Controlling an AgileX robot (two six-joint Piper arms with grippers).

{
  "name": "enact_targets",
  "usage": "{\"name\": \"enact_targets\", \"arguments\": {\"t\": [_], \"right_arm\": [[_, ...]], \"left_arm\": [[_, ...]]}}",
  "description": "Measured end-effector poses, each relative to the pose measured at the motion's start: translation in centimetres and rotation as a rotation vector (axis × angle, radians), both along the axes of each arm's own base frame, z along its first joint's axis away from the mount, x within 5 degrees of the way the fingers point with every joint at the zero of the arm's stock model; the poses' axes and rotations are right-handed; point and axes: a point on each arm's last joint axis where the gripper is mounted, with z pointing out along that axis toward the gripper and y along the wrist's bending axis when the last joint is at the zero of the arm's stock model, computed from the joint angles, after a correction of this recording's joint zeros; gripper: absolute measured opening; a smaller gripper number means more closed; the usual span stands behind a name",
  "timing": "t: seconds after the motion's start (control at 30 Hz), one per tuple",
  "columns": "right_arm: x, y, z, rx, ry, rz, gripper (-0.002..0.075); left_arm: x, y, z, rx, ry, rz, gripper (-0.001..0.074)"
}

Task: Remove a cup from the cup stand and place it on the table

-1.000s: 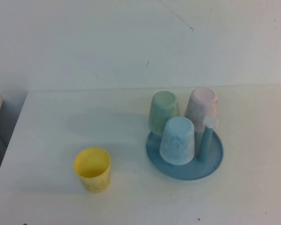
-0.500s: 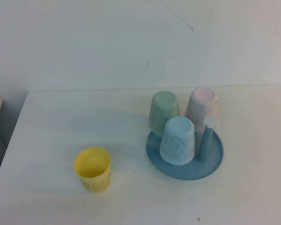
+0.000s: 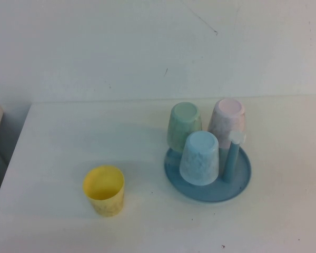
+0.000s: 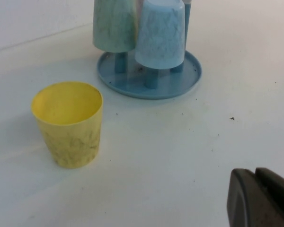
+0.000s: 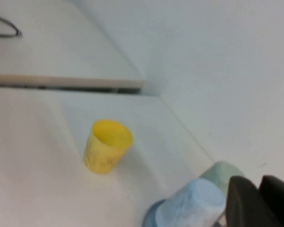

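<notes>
High view: the cup (image 3: 104,190) stands upright on the worktop (image 3: 68,142), well apart from the stand (image 3: 237,184); neither arm shows, so the task looks done.

Wrist views: left gripper (image 4: 260,198) and right gripper (image 5: 260,201) show at the edge, jaws unreadable.

Only dark, matte, round-cornered gripper parts show: the left gripper (image 4: 260,198) above the table (image 4: 180,156), the right gripper (image 5: 260,201) off to the side of the cup stand.
</notes>
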Motion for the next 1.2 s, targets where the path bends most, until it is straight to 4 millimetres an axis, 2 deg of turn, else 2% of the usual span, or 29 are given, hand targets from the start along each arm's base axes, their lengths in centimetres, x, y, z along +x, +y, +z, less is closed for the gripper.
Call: {"name": "enact_targets", "arguments": {"t": [0.13, 0.23, 0.4, 0.53, 0.63, 0.8, 0.97, 1.07, 1.2], "right_arm": [[0.4, -0.6, -0.7, -0.093, 0.013, -0.076, 0.0063], [0.5, -1.5, 0.0, -0.14, -0.117, -0.203, 0.0063], [-2.2, -2.7, 1.8, -0.184, -0.366, -0.372, 0.0063], [-4.1, -3.4, 1.5, -0.182, -0.467, -0.475, 0.0062], [-4.4, -3.9, -0.1, -0.155, -0.469, -0.55, 0.0062], [-3.7, -5.2, -4.5, -0.057, -0.355, -0.702, 0.0062], [-3.8, -6.1, -10.9, 0.036, -0.127, -0.825, 0.0062], [-3.8, -6.7, -14.0, 0.053, -0.065, -0.898, 0.0062], [-4.1, -7.0, -15.1, 0.1, 0.005, -0.946, 0.0062]], "left_arm": [[0.1, 0.0, -0.4, 0.006, 0.012, 0.0, -0.0002], [0.1, 0.0, -0.6, 0.008, 0.017, 0.0, -0.0002], [0.1, 0.0, -0.6, 0.008, 0.017, 0.0, -0.0002], [0.1, 0.0, -0.6, 0.008, 0.017, 0.0, -0.0002], [0.1, 0.0, -0.6, 0.008, 0.017, 0.0, -0.0002], [0.1, 0.0, -0.6, 0.007, 0.015, 0.001, -0.0002], [0.1, 0.0, -0.6, 0.006, 0.014, 0.001, -0.0002], [0.1, 0.0, -0.6, 0.005, 0.015, 0.002, -0.0002], [0.1, 0.0, -0.6, 0.004, 0.016, 0.003, -0.0002]]}}
